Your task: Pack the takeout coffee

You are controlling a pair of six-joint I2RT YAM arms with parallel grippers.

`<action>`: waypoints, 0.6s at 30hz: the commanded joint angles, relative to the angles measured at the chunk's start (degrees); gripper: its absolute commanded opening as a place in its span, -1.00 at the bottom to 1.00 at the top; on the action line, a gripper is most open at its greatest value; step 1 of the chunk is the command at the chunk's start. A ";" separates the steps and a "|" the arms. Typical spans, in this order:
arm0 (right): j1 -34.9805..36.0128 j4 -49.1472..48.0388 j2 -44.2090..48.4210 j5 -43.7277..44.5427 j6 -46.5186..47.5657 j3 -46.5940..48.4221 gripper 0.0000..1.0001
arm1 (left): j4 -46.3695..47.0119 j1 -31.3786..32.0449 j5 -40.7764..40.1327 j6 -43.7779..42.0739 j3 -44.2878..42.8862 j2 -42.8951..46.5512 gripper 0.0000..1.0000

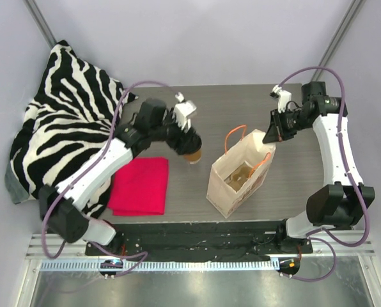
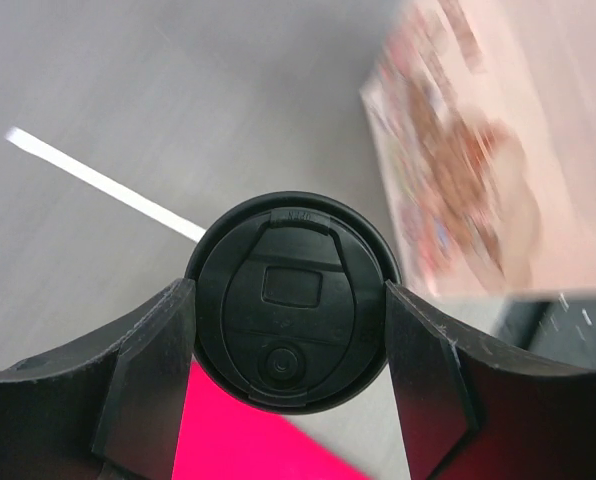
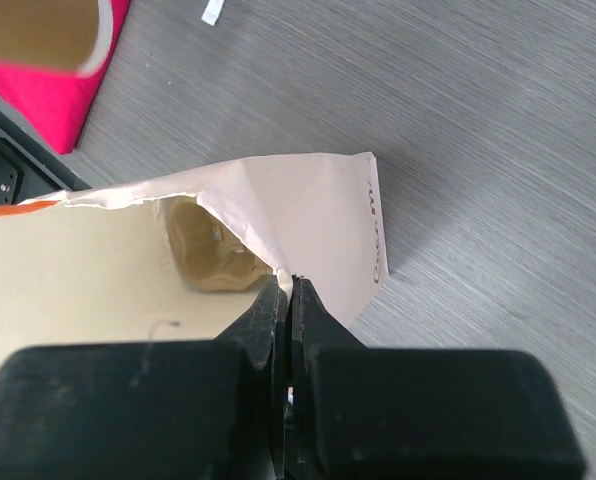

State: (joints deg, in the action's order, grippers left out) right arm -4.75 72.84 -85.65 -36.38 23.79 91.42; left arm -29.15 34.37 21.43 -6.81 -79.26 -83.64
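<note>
one takeout coffee (image 1: 192, 155), clamped upright in your left gripper (image 2: 290, 300); the paper bag (image 1: 238, 174) lies at its 4 o'clock, rim pinched by your right gripper (image 3: 286, 287)

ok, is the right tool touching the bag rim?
Touching. The right wrist view shows the right tool pinched shut on the kraft paper bag's rim, paper caught between its fingertips.
</note>
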 commanded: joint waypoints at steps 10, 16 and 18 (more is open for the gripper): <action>4.75 -3.23 -1.80 -1.06 -1.20 2.71 -0.98 | 14.81 1.31 6.70 -11.46 25.47 10.42 0.08; 6.77 -2.97 -2.24 -0.71 -1.47 3.50 -0.98 | 13.95 1.40 6.43 -15.34 27.41 9.28 0.13; 6.86 -2.70 -2.33 -0.71 -1.47 3.77 -0.98 | 12.45 1.40 6.17 -16.48 26.62 8.76 0.27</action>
State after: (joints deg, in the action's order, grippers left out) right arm 1.56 70.74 -87.66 -36.75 22.74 92.58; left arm -18.92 35.59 26.65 -18.98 -51.55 -75.90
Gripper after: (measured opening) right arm 0.033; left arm 0.728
